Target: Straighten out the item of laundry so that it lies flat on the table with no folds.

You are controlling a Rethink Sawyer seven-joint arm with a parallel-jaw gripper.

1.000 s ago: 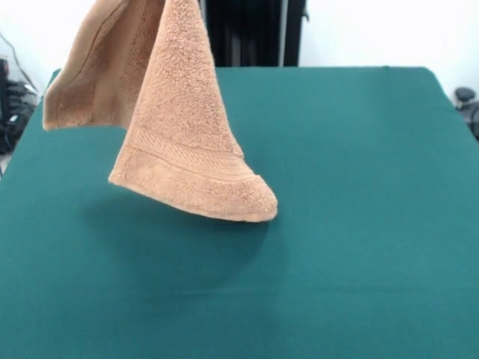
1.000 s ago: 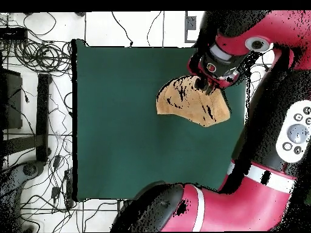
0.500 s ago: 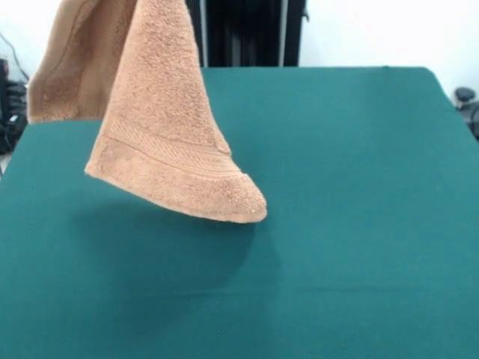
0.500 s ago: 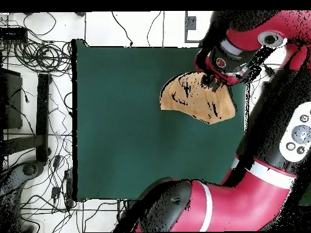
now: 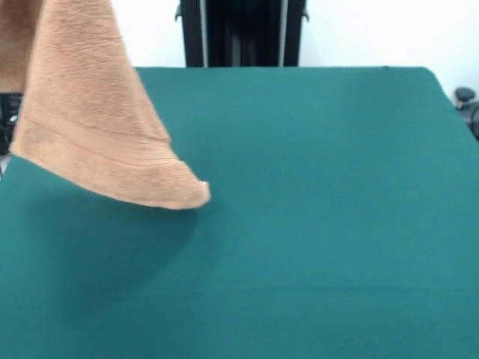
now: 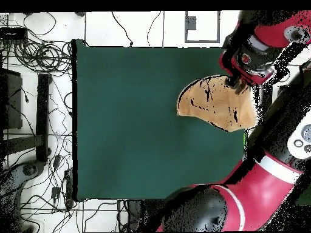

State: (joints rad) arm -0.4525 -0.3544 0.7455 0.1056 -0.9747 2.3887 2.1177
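Overhead view: gripper [image 6: 235, 83] pinching towel [image 6: 214, 104] top, jaws closed on it.
Position: towel hanging above table [image 5: 314, 187] edge.
Handling: soft, light, floppy; best held by corners.

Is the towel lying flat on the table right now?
No, the towel hangs in the air from above, its lower edge clear of the table, with a shadow underneath.
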